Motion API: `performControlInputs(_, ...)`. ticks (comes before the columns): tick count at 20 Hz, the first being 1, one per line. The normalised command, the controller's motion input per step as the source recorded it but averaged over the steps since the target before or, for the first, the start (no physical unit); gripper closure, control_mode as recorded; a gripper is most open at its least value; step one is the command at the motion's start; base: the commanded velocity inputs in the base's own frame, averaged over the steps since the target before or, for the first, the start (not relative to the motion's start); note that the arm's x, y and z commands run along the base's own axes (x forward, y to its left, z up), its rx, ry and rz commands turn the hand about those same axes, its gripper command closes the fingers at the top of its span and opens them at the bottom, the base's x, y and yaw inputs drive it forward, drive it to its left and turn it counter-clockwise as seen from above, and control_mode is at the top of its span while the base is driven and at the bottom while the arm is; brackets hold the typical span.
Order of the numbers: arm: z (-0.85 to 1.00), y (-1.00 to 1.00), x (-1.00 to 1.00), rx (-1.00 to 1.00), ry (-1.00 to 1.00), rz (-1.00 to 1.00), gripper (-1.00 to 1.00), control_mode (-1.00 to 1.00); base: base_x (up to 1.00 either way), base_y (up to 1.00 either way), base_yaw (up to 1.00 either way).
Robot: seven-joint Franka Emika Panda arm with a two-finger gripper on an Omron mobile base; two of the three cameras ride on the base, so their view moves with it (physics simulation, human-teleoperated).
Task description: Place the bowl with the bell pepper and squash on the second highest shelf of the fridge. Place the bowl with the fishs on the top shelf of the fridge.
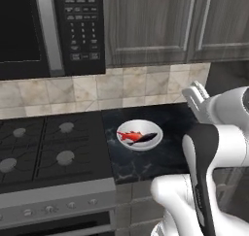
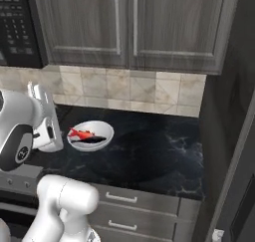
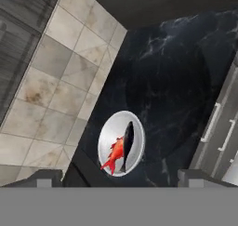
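Observation:
A white bowl [image 1: 139, 134] sits on the black marble counter [image 1: 170, 157], holding the fishs: a red-orange one [image 1: 129, 136] and a dark one [image 1: 148, 136]. The same bowl [image 2: 90, 135] lies at the counter's left end in the right base view. My gripper [image 1: 195, 95] hangs above the counter, to the right of the bowl and higher than it, fingers pointing down toward the counter. In the hand view its tips are wide apart, so the gripper [image 3: 120, 177] is open and empty, with the bowl [image 3: 122, 142] just beyond them. The bowl with the bell pepper and squash and the fridge shelves are out of view.
A gas stove [image 1: 48, 152] borders the counter on the left, with a black microwave [image 1: 48, 26] above it. Dark wood cabinets [image 2: 129, 22] hang over the tiled backsplash [image 2: 129, 89]. Drawers [image 2: 129, 201] front the counter. A tall dark panel [image 2: 224, 126] closes the counter's right end.

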Motion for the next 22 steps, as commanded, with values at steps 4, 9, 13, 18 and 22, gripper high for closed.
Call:
performControlInputs(4, 0.00, 0.00, 0.00, 0.00, 0.00, 0.00, -1.00, 1.00, 0.70, 0.12, -0.05)
performControlInputs(9, -0.19, -0.07, 0.24, 0.00, 0.08, -0.01, -1.00, -1.00, 0.00, 0.00, 0.00)
performControlInputs(13, -0.73, -0.63, 0.55, 0.05, 0.32, 0.04, -1.00, -1.00, 0.00, 0.00, 0.00)
performControlInputs(18, -0.71, -0.67, 0.54, 0.08, 0.28, 0.14, -1.00, -1.00, 0.00, 0.00, 0.00)
performControlInputs(22, -0.36, -0.02, 0.26, 0.03, 0.19, 0.09, -1.00, -1.00, 0.00, 0.00, 0.00)
